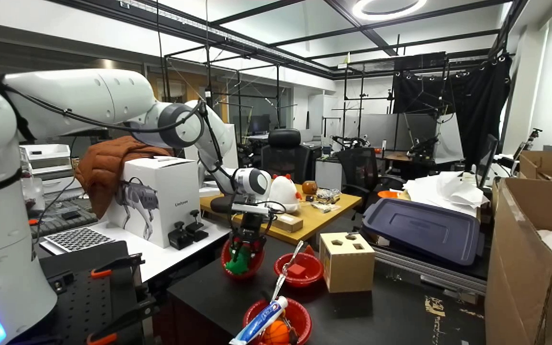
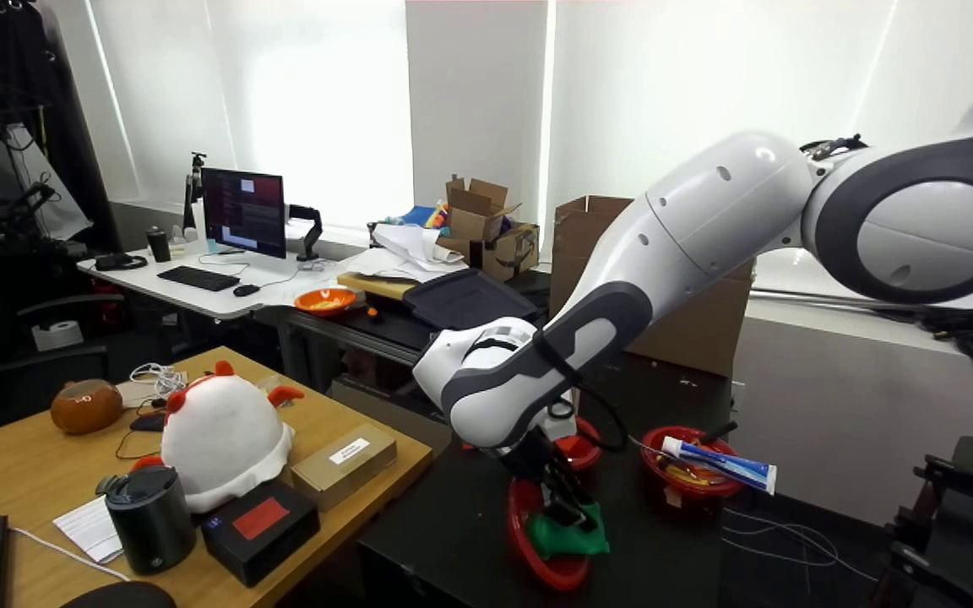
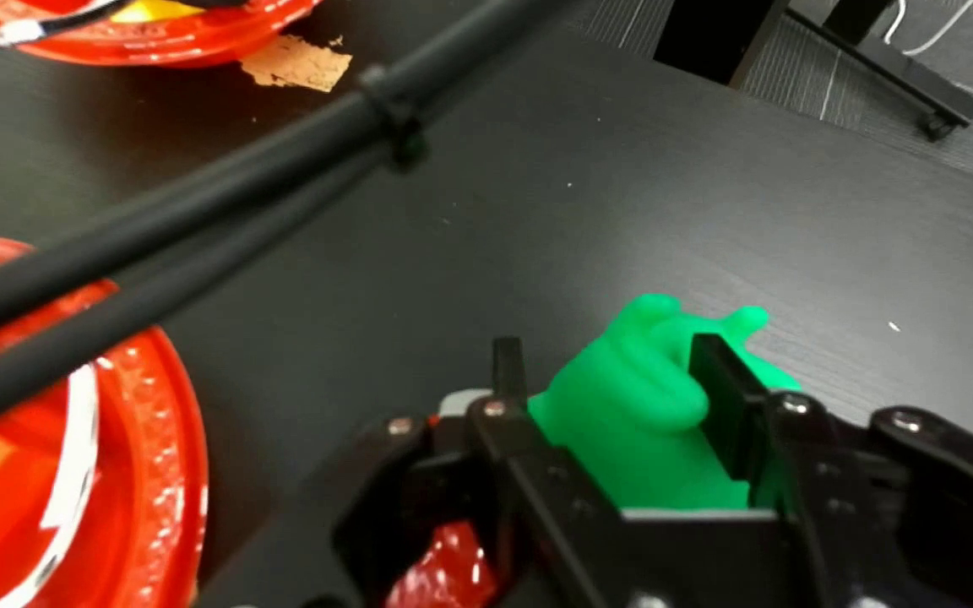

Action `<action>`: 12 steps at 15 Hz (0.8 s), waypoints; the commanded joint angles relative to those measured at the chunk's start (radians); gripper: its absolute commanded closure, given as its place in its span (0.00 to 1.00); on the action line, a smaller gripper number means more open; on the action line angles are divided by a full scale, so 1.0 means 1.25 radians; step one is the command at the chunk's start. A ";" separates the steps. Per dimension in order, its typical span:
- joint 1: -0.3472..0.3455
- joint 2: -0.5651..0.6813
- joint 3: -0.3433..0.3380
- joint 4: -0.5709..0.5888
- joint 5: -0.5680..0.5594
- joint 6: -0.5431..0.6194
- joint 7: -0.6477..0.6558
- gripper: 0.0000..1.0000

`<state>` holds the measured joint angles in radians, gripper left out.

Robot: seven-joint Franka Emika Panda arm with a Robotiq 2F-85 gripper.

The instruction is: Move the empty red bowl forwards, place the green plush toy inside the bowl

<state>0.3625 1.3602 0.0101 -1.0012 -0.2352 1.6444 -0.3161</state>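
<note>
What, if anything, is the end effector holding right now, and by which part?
Can't tell: the green plush toy sits between the jaws of the end effector, but no view shows whether they grip it.

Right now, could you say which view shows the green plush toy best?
The wrist view: the green plush toy is largest there, its knobs distinct, though the gripper covers part. Both exterior views show it smaller, overlapping the red bowl and partly behind the gripper.

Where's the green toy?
In an exterior view, the green plush toy is at the tilted red bowl, left of the wooden box; in the wrist view, between gripper fingers.
</note>
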 commanded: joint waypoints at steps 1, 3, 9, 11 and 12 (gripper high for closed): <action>-0.011 -0.118 -0.001 -0.190 0.000 0.116 0.050 0.16; -0.017 -0.162 0.000 -0.258 0.000 0.168 0.066 0.02; -0.044 -0.297 0.018 -0.451 -0.025 0.279 0.119 0.00; -0.053 -0.349 0.023 -0.518 -0.022 0.301 0.137 0.00; -0.058 -0.375 0.026 -0.551 -0.021 0.311 0.145 0.00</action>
<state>0.3192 1.0341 0.0183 -1.5019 -0.2383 1.9694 -0.1873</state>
